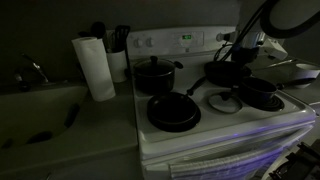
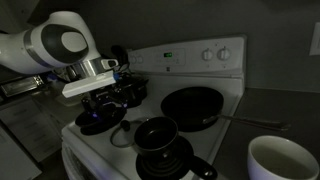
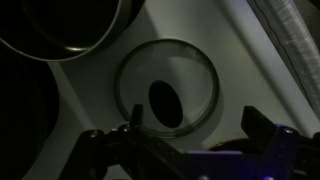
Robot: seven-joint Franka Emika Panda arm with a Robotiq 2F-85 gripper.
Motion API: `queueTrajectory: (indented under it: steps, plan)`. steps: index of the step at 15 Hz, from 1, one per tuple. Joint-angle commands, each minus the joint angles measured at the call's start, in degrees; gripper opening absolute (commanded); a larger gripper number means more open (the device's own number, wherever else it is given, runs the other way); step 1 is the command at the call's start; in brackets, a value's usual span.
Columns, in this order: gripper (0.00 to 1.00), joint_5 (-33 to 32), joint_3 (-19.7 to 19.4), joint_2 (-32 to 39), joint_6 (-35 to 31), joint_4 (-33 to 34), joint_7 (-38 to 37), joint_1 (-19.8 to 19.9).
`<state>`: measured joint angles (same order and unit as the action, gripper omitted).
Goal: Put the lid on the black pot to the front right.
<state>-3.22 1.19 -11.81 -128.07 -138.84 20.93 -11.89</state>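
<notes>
The lid (image 3: 166, 84), clear glass with a pale rim and a dark knob, lies flat on the white stovetop. In an exterior view it (image 1: 222, 100) sits at the front, just left of the low black pot (image 1: 262, 93). My gripper (image 3: 195, 130) is open and empty and hovers above the lid, with both fingertips showing at the bottom of the wrist view. It also shows in both exterior views (image 1: 238, 55) (image 2: 108, 95). The curved rim of a pot (image 3: 60, 35) is at the wrist view's top left.
A taller lidded black pot (image 1: 155, 73) stands at the back and a wide frying pan (image 1: 173, 111) at the front of the stove (image 1: 215, 125). A paper towel roll (image 1: 95, 67) stands on the counter. A white mug (image 2: 282, 160) is near one camera. The scene is dim.
</notes>
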Motion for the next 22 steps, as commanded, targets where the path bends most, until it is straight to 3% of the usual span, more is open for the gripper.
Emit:
queueTrajectory:
  steps: [1,5,13,22]
  plan:
    - [1.00,1.77,0.91,3.07,1.44,1.39,-1.28,1.74]
    - [1.00,0.18,1.48,1.51,-0.11,-0.19,-0.94,1.83]
    - [1.00,-5.14,2.00,4.54,-17.86,-5.87,0.80,1.96]
    - [1.00,-0.97,0.32,7.31,-25.33,-9.14,6.06,3.27]
